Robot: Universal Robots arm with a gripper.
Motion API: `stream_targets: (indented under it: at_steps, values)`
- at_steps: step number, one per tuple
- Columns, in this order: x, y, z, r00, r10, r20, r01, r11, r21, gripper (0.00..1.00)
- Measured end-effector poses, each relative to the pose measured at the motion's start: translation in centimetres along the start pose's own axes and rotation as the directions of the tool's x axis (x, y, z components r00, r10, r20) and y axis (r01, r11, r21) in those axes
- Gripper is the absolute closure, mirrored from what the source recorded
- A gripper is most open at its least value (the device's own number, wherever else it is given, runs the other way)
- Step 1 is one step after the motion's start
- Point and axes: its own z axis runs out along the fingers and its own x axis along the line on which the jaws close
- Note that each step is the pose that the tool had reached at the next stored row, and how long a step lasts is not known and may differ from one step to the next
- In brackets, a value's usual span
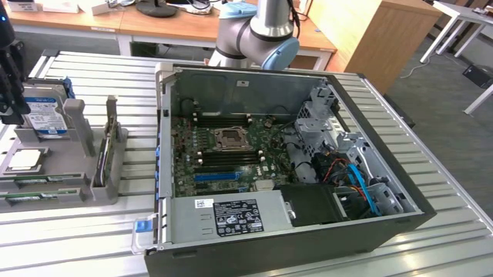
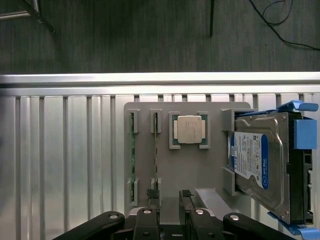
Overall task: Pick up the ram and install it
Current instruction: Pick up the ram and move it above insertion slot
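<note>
While the gripper [image 2: 169, 196] hung above the grey holder [image 2: 200, 172] with its fingers [image 2: 189, 202] spread apart and nothing between them, the ram [image 2: 155, 150] stood on edge in its slots, not yet lifted. In the exterior view the holder sat at about nine o'clock from the open computer case [image 1: 324, 245], well apart from the black memory slots [image 1: 230, 156] on the board inside.

The main risk, as I judged it, lay in the crowding. A second stick [image 2: 132, 150] stood just beside the ram, and one finger appeared to be over the ram's end rather than clear of it. A descent on that line could strike the board's upper edge. A finger could also catch the neighbour or a slot post and tip either stick. A pinch off the middle of so long and thin a board might let it swing and spoil its alignment with a narrow slot.

The ram was a thin, flat green strip held by notched grey plastic posts. Near it lay the CPU [image 2: 190, 129], square with a dull metal lid. Beyond that was the hard drive [image 2: 255, 165], a metal block with a blue-and-white label in a blue plastic caddy [image 2: 304, 135]. The table [image 2: 60, 165] was of ribbed aluminium slats.
</note>
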Motion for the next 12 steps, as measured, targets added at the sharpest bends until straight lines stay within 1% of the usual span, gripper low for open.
stream_targets:
  at_steps: [12]
  values:
    - [1.1,-0.01,0.00,1.0000,-0.002,0.0000,0.002,1.0000,0.0001,0.70]
